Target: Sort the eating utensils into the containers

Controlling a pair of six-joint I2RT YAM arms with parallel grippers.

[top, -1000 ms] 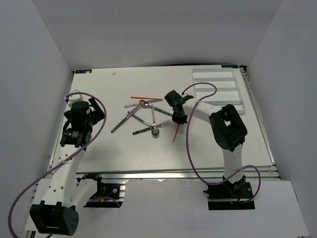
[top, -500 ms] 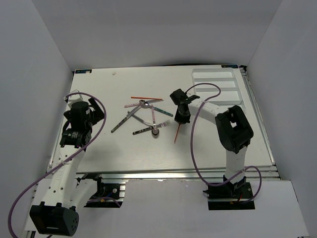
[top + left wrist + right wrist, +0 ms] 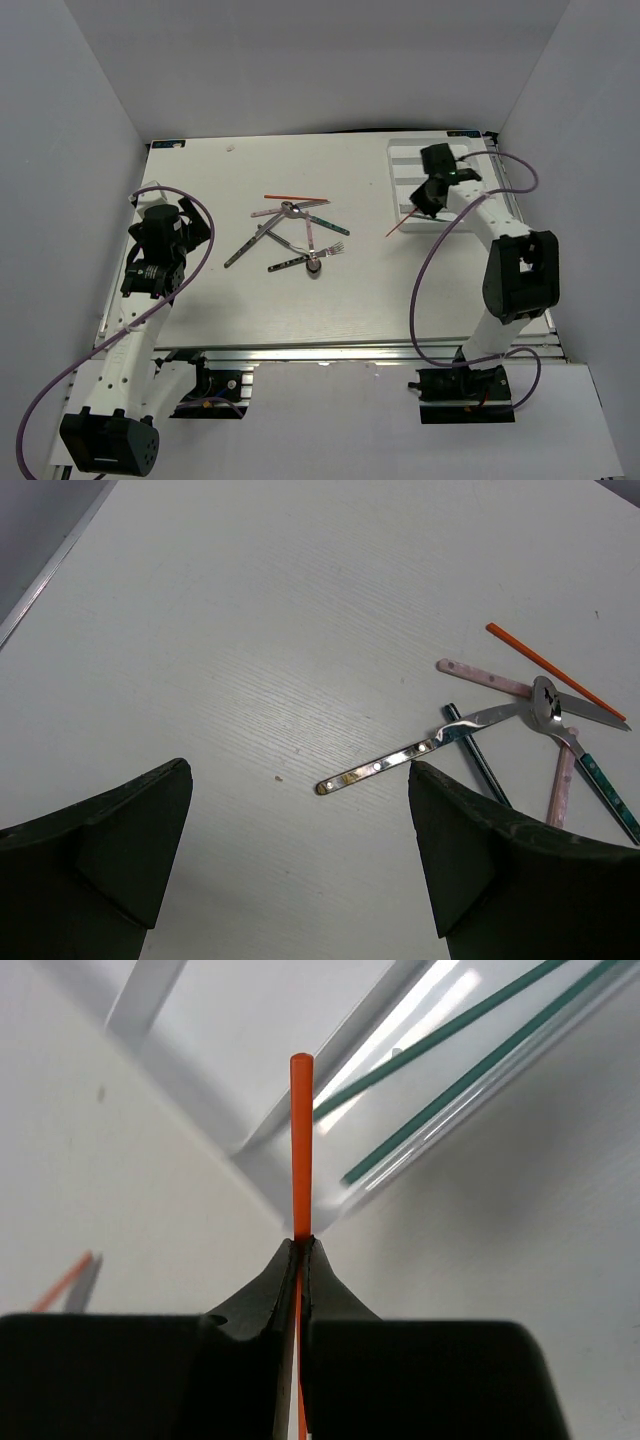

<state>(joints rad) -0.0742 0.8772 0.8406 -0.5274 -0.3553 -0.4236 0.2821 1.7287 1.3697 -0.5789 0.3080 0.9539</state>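
My right gripper [image 3: 430, 197] is shut on an orange stick [image 3: 400, 226] and holds it at the near-left corner of the white tray [image 3: 470, 143]. In the right wrist view the stick [image 3: 301, 1140] stands up from the shut fingertips [image 3: 301, 1242] over the tray's corner [image 3: 290, 1175]. Two dark green sticks [image 3: 450, 1025] lie in a tray compartment. The other utensils lie in a pile at mid-table: a knife [image 3: 250, 244], an orange stick [image 3: 295, 198], a pink-handled piece [image 3: 272, 212], a fork [image 3: 328, 249]. My left gripper [image 3: 298, 770] is open and empty, left of the pile.
The left wrist view shows the knife handle [image 3: 385, 765], a dark green stick [image 3: 478, 760], a spoon bowl [image 3: 546, 700] and an orange stick [image 3: 555, 670] to the right. White walls enclose the table on three sides. The table's left edge [image 3: 50, 565] is near.
My right gripper has swung from beside the pile to the right and far side, carrying the orange stick to the tray's corner. The left arm has not moved.
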